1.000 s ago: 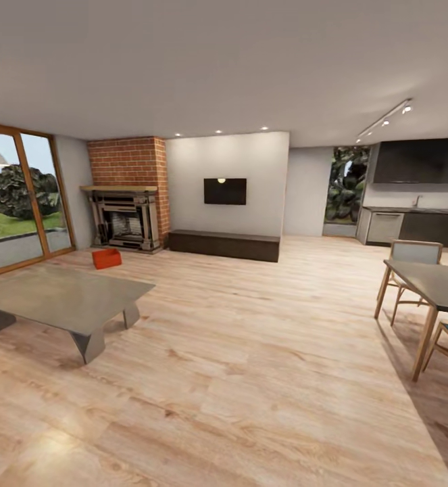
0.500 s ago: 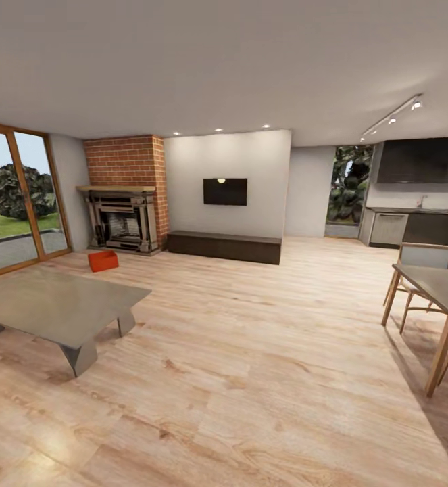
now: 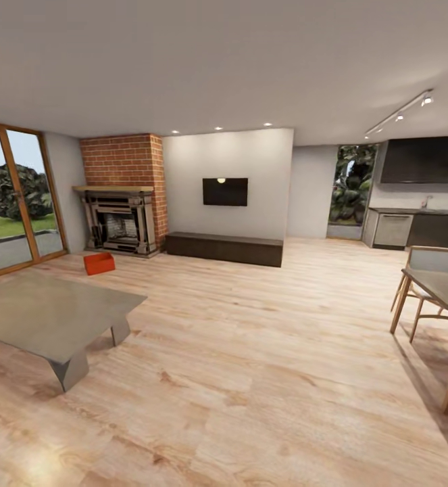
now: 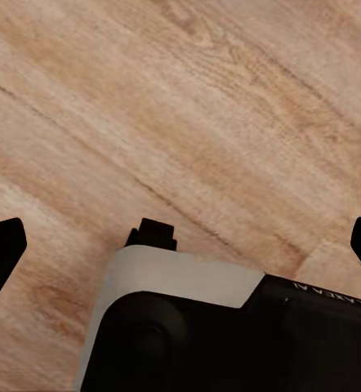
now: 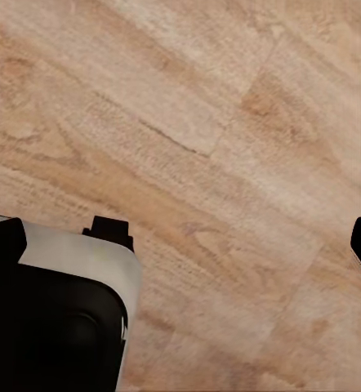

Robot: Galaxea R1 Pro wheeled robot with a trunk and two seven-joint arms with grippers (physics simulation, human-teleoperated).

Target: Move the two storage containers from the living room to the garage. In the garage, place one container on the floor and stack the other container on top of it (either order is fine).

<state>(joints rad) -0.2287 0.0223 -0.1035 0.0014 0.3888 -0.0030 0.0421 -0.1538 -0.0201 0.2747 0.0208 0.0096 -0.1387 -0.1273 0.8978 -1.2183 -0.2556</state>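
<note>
I am in the living room, on light wood-plank floor (image 3: 251, 352). One orange-red storage container (image 3: 99, 263) sits on the planks far ahead at the left, in front of the red-brick fireplace (image 3: 122, 220). It stands upright with its open top up. My left gripper (image 4: 182, 241) hangs over bare planks, its black fingertips (image 4: 1, 249) spread wide with nothing between them. My right gripper (image 5: 184, 243) is likewise open over the planks and holds nothing. The garage is out of view.
A low grey coffee table (image 3: 48, 311) stands close at the left. A dining table (image 3: 446, 291) with a chair (image 3: 434, 260) is at the right. A long dark cabinet (image 3: 224, 247) runs under the wall TV (image 3: 225, 191). Glass doors (image 3: 11, 196) line the left wall.
The whole view has shifted as I roll forward: the coffee table slides down and left, the dining table slides right, and the fireplace wall looks slightly nearer. The container has not moved.
</note>
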